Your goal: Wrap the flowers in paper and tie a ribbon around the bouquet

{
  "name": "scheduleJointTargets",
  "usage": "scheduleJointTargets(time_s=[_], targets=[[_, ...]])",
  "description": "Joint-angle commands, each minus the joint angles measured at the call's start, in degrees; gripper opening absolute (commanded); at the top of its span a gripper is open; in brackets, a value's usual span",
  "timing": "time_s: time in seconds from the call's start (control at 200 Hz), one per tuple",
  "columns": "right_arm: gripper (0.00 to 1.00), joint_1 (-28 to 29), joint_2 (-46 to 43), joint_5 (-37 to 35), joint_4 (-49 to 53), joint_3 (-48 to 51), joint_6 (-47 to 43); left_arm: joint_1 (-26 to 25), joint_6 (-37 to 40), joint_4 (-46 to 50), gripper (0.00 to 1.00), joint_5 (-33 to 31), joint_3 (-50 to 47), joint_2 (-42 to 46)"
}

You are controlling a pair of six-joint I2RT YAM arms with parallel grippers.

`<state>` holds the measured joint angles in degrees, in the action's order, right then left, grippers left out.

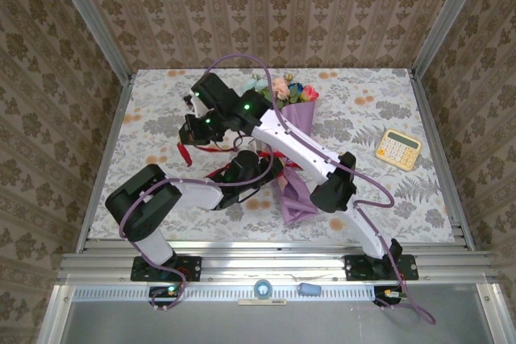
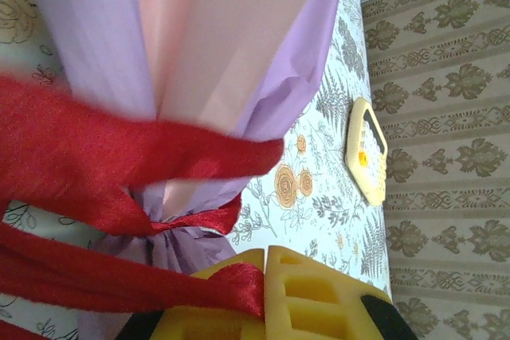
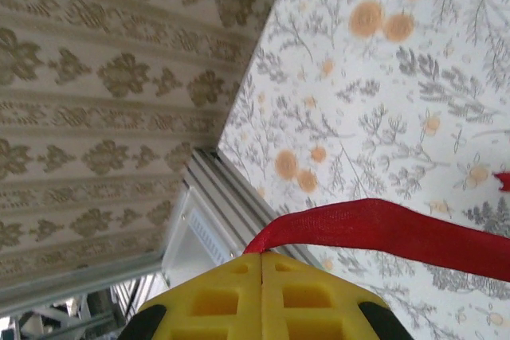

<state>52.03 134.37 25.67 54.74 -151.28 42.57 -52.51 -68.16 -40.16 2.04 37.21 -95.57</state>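
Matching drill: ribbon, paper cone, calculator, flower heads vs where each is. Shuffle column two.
1 narrow red ribbon
2 lilac-purple paper cone
3 yellow plastic calculator
4 mixed-colour artificial flower heads

A right side of the table, alone
B poking from the cone's far end
C pinched in left claw and right claw
D mid-table, crossed by the right arm

Pairs: 1-C; 2-D; 3-A; 4-B

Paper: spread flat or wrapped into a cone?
Wrapped. The paper is gathered into a cone, cinched by the ribbon at its narrow part; the flowers poke from the wide end.
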Motion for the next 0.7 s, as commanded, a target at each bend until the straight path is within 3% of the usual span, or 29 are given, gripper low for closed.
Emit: scheduleJointTargets(time_s=[0.0,0.24,0.65,0.695], targets=[[0.0,-0.59,0.8,3.87,1.47,0.36,-2.5,-1.59,3.4,1.79,0.0,-2.6,2.28,-1.02],[0.0,-0.32,2.56,5.71,4.53,0.59,-4.57,-3.64,8.7,8.84,0.0,-7.04,5.05,-1.11],[0.0,1.67,2.48,10.09,8.63,4.5,-10.56,-4.25,11.86,12.23,0.0,-9.42,6.6,-1.88],[0.12,1.84,2.29,9.81,9.39,4.5,-11.39,-4.44,11.96,12.41,0.0,-9.45,6.68,-1.9]])
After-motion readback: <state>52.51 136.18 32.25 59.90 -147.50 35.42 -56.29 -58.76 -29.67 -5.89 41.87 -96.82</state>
